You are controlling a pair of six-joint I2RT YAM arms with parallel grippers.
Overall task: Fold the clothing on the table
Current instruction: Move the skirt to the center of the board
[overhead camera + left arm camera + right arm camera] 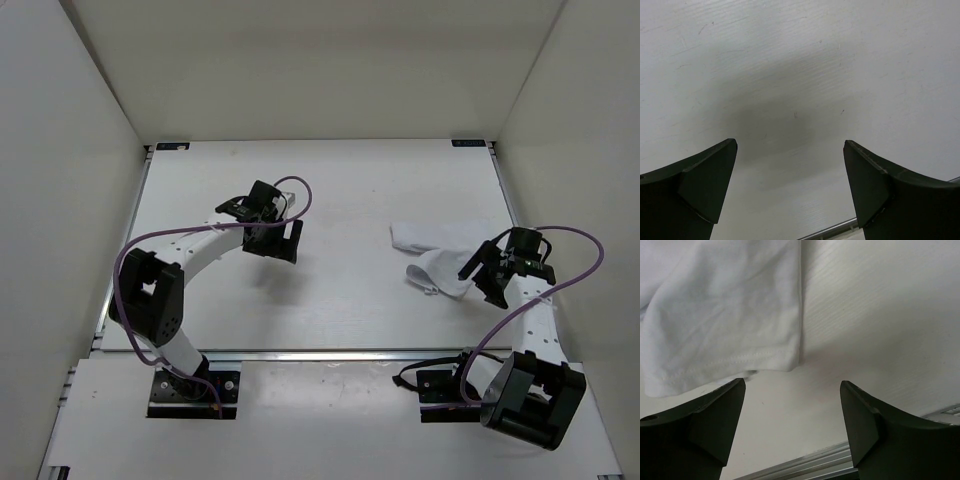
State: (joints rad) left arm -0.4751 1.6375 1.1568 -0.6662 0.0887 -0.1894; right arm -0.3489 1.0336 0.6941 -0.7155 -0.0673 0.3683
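Observation:
The clothing [437, 255], a small white garment, lies crumpled on the right half of the table [350, 190]. My right gripper [480, 278] sits just at its near right edge, open and holding nothing. In the right wrist view the garment's stitched hem [725, 310] lies a little beyond the fingertips, with bare table between the fingers of the right gripper [792, 382]. My left gripper [281, 244] hovers over the left-centre of the table, well apart from the clothing. In the left wrist view the left gripper [790, 141] is open over bare white surface.
White enclosure walls [70, 150] rise close on the left, right and back of the table. A metal rail [300, 353] runs along the near edge and also shows as a rail [815, 460] close below the right fingers. Purple cables [575, 262] loop off both arms.

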